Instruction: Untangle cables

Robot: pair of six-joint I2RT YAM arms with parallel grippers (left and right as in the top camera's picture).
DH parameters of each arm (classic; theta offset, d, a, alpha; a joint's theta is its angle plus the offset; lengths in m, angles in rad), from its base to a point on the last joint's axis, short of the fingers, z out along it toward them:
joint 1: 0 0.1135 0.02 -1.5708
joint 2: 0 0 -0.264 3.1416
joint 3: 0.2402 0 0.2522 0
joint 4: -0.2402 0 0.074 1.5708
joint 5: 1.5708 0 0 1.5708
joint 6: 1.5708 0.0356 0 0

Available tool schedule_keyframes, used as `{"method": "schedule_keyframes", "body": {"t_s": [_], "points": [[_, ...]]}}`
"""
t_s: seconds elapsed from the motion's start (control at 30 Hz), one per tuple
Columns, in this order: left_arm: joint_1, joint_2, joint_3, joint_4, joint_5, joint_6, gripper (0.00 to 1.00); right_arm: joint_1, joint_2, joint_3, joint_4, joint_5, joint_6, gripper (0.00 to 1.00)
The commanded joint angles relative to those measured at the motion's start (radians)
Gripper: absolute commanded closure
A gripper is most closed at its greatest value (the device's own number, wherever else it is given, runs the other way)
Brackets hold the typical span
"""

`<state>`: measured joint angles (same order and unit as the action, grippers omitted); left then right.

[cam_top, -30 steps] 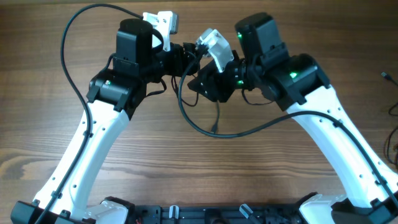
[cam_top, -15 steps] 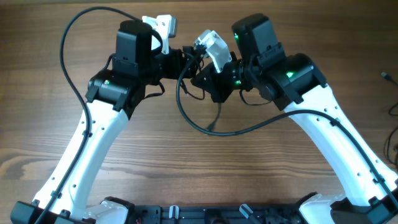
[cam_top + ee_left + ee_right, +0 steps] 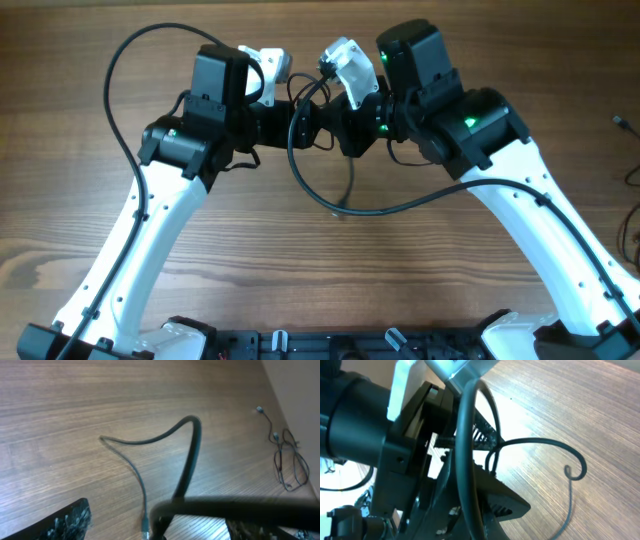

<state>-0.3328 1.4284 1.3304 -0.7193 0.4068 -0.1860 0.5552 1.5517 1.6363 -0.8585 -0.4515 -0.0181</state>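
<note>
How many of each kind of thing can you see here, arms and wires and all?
Robot arms: 2, the left arm and the right arm
Thick black wires on the arms: 2
Thin cord by itself: 1
Tangled bunch of thin cords near the table edge: 1, strands uncountable
Total: 6

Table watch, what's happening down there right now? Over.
Left gripper, right gripper nose to nose, jaws hidden. One thin cable hangs from beneath them above table. Another cable bunch lies apart, right edge. Arms' thick cables loop close by.

Wooden table (image 3: 330, 285) (brown, fine grain); pale surface (image 3: 300, 390) beyond its edge.
</note>
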Motion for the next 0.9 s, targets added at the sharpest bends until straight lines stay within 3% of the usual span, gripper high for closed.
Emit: {"method": "schedule_keyframes", "body": {"t_s": [0.0,0.3,0.53,0.67,0.87], "points": [[-0.003,-0.009,0.003,-0.018,0.169,0.099,0.11,0.002,-0.024,0.006,0.024,0.056,0.022,0.96],[-0.003,-0.016,0.003,-0.005,0.364,0.183,0.12,0.002,-0.024,0.006,-0.006,0.181,0.024,0.96],[0.002,-0.060,0.003,0.041,0.344,0.182,0.14,-0.008,-0.024,0.006,-0.016,0.395,0.132,0.96],[0.004,-0.071,0.003,0.026,0.298,0.182,0.16,-0.042,-0.029,0.006,0.018,0.383,0.209,0.96],[0.004,-0.071,0.003,0.003,0.250,0.182,0.16,-0.089,-0.091,0.006,0.085,0.177,0.204,0.96]]}}
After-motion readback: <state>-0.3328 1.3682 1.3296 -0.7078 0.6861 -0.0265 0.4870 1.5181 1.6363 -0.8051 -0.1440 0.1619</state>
